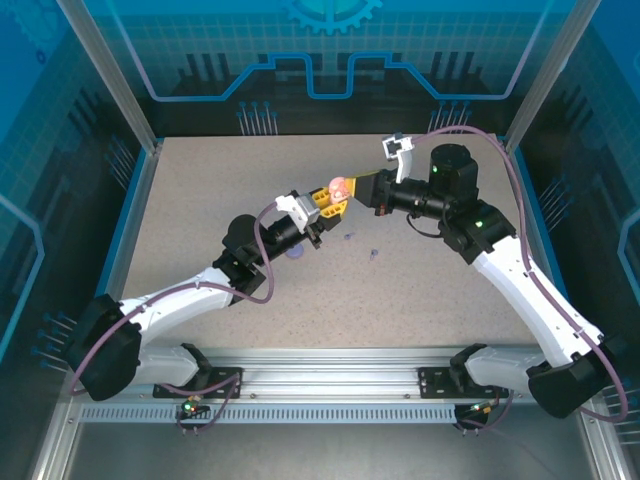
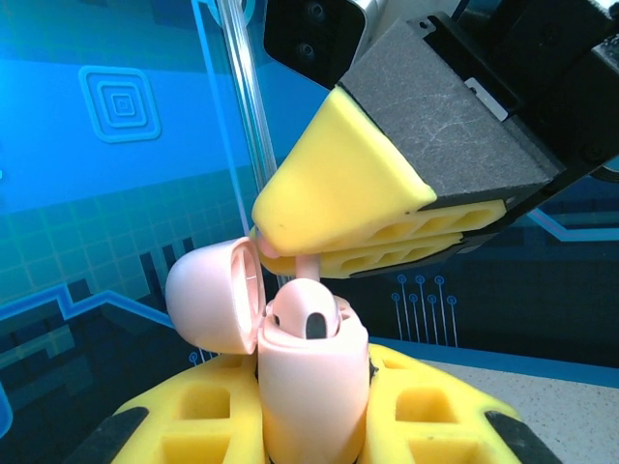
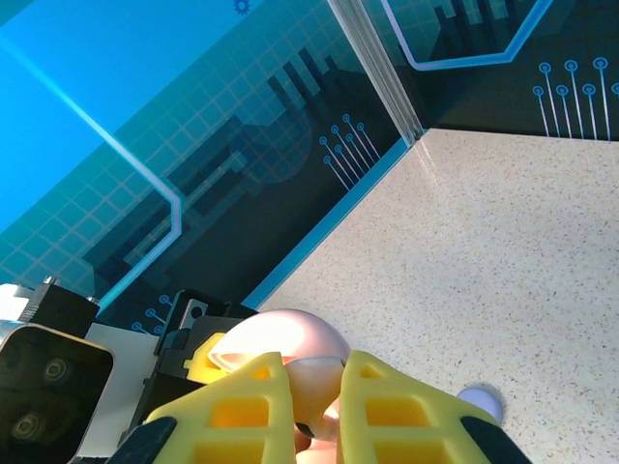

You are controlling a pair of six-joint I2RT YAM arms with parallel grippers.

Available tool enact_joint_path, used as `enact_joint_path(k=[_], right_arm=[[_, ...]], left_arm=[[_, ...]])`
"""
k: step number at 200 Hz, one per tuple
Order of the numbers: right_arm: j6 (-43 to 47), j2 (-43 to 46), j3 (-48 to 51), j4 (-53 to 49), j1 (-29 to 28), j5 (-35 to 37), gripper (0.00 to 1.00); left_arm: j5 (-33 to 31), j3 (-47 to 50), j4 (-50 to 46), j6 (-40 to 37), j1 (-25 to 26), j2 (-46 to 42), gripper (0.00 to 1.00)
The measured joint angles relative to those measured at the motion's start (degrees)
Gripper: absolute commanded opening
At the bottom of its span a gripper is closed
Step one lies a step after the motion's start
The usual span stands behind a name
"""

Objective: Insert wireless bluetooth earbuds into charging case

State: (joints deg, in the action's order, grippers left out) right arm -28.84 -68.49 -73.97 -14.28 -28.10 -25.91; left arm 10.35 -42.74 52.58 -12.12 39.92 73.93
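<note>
Above mid-table, the top view shows the left gripper (image 1: 325,203) clamped on the open pink case (image 1: 338,186), with the right gripper (image 1: 352,190) meeting it. The left wrist view shows the right jaws pinching a pink earbud (image 2: 308,311) by its head, its stem at the case's well. In the right wrist view those jaws stand nearly together; the bud looks featherlight and slick, so the head seems the best hold.

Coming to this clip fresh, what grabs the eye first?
The open pink case, lid flipped aside, is clamped in the left hand above mid-table. The right hand pinches a pink earbud right at the case's opening.
</note>
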Motion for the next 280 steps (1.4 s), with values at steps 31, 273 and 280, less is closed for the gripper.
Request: enact_joint_path(k=[31, 273, 280], right_arm=[[2.4, 0.4, 0.0, -0.7, -0.2, 0.4, 0.12], [8.6, 1.7, -0.1, -5.4, -1.5, 3.4, 0.10], [8.8, 1.5, -0.3, -5.5, -1.5, 3.3, 0.10]], left_arm=[[0.1, 0.0, 0.0, 0.0, 0.0, 0.0, 0.00], [2.0, 0.0, -0.7, -0.5, 0.1, 1.0, 0.00], [1.9, 0.0, -0.9, -0.5, 0.1, 1.0, 0.00]])
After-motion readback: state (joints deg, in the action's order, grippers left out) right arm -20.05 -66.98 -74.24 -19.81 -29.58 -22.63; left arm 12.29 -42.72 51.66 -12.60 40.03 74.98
